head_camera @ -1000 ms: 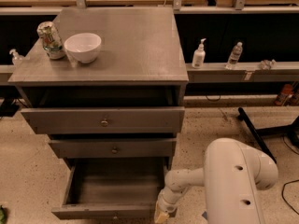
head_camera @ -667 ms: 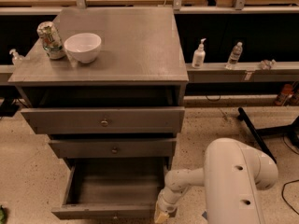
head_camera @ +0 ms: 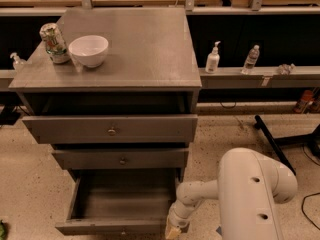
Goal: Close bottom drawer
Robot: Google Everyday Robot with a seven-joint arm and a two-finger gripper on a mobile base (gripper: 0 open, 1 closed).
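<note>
Nearest, low at the right front corner of the cabinet: gripper, just beside the right end of the bottom drawer front; open or closed, impossible to tell. Bottom drawer pulled well out of the cabinet base. Above it, middle drawer and top drawer, each slightly out. Farther, on the cabinet top's left: bowl, can just beside.

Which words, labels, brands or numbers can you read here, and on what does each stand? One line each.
None can be read.
Can on the cabinet top: printed wrap, too blurred.
Pump bottle and water bottle on the ledge: labels too small.
Gripper by the open bottom drawer, at its front right corner: no marking visible.
</note>
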